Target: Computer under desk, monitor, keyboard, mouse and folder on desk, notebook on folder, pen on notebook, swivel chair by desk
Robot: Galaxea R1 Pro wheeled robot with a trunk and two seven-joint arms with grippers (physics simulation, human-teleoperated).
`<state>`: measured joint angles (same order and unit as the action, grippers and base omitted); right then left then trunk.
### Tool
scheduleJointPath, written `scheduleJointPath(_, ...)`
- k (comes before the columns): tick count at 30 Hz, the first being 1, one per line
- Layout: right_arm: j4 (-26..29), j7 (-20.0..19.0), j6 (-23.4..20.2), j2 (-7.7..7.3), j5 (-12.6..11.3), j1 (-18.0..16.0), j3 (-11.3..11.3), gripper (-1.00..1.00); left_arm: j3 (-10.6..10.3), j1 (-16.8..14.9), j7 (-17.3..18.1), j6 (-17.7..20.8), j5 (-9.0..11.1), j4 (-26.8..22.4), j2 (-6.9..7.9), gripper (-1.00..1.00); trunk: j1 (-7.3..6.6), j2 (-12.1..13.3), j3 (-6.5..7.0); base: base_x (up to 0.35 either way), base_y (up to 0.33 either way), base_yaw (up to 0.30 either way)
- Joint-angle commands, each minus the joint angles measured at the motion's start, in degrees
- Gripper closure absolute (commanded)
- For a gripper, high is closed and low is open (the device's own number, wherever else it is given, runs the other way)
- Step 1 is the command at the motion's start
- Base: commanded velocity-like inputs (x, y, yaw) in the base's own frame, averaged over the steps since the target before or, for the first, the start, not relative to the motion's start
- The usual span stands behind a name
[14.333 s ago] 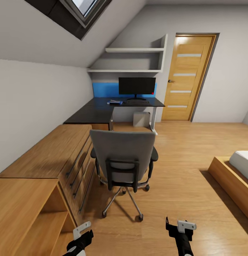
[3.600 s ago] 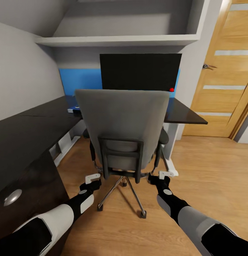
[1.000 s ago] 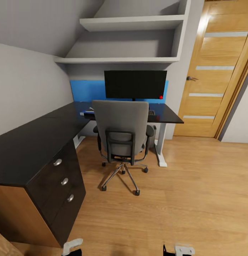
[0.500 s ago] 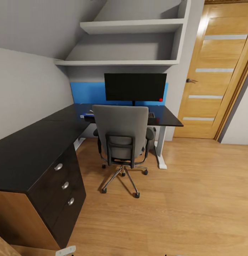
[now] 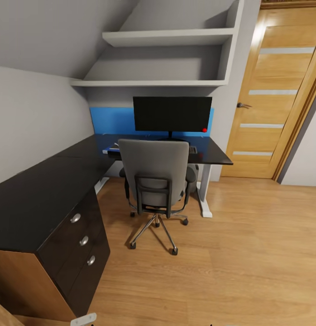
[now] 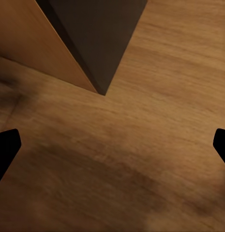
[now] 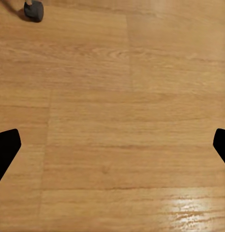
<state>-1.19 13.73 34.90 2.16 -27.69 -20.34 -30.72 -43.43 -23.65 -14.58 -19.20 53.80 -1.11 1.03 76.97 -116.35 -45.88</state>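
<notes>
The swivel chair (image 5: 154, 172), grey with a chrome star base, stands with its back to me, pushed up to the black L-shaped desk (image 5: 49, 185). On the desk stands the black monitor (image 5: 172, 113). An end of the keyboard (image 5: 192, 149) peeks out past the chair back's right side. At its left, a sliver of the blue folder (image 5: 111, 148) with something pale on it lies on the desktop; notebook and pen are too small to tell apart. The chair hides the mouse and computer. My left gripper (image 6: 112, 145) and right gripper (image 7: 112, 145) hang open over bare floor.
The desk's dark three-knob drawer unit (image 5: 80, 240) is close at my left; its corner (image 6: 100, 34) is near the left gripper. A chair caster (image 7: 33, 9) lies ahead of the right gripper. A wooden door (image 5: 271, 104) is at the right, with open wooden floor (image 5: 248, 253) before it.
The whole view has shifted slightly downward, so the camera moved. The gripper parts at the bottom edge have stayed almost out of the picture. Chair and desk items stay put.
</notes>
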Motion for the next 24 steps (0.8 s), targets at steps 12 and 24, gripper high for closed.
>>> scheduleJointPath(12,-0.13,0.24,0.17,0.04,-0.26,-0.05,-0.48,-1.0,-0.43,0.0,-0.45,0.09,0.26,-0.12,0.03,-1.0,-1.77,3.2,1.39,0.0,0.0,0.0)
scheduleJointPath(24,-0.13,0.24,0.17,0.04,-0.26,-0.05,-0.48,-1.0,-0.43,0.07,-0.45,0.13,0.26,-0.12,-0.05,-1.0,-4.41,8.01,3.54,0.0,0.0,0.0)
